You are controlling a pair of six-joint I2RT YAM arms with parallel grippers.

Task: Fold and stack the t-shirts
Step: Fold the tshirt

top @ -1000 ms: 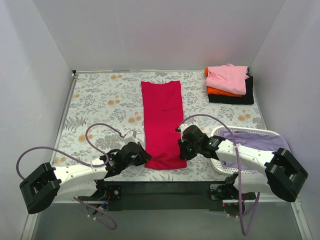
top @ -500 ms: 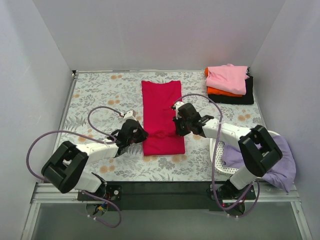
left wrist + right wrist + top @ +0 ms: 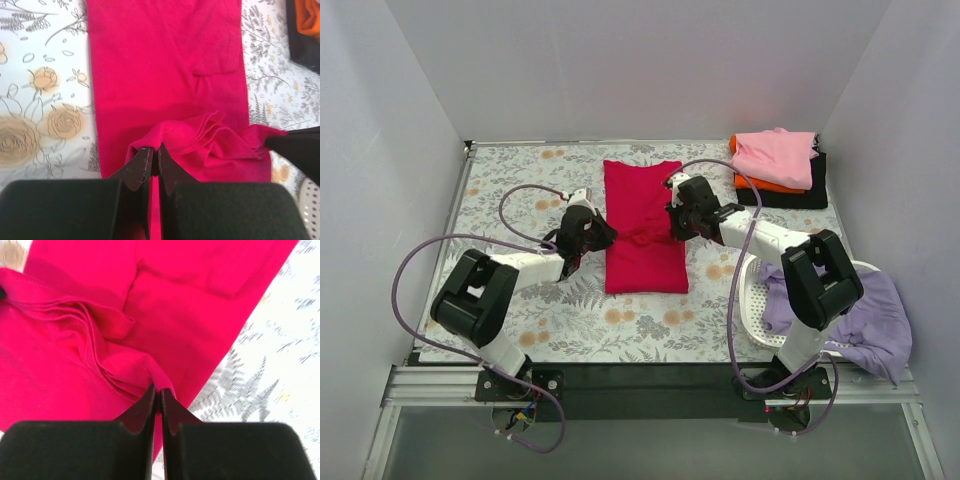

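The crimson-red t-shirt [image 3: 642, 195] lies as a long strip in the middle of the table, its near end lifted and doubled back over the rest. My left gripper [image 3: 601, 234] is shut on the left corner of that hem [image 3: 165, 137]. My right gripper [image 3: 675, 228] is shut on the right corner [image 3: 150, 372]. Both hold the edge over the shirt's middle. A stack of pink [image 3: 775, 155], orange [image 3: 760, 182] and black [image 3: 790, 197] t-shirts sits at the back right. A lavender t-shirt [image 3: 865, 320] hangs over the basket.
The white mesh basket [image 3: 757, 305] stands at the near right, beside the right arm. The table has a floral cover [image 3: 520, 190]. White walls close in the left, back and right sides.
Both grippers have carried the red shirt's near hem away from the front edge toward the back, folding the near part over the far part. The strip on the table now looks shorter.
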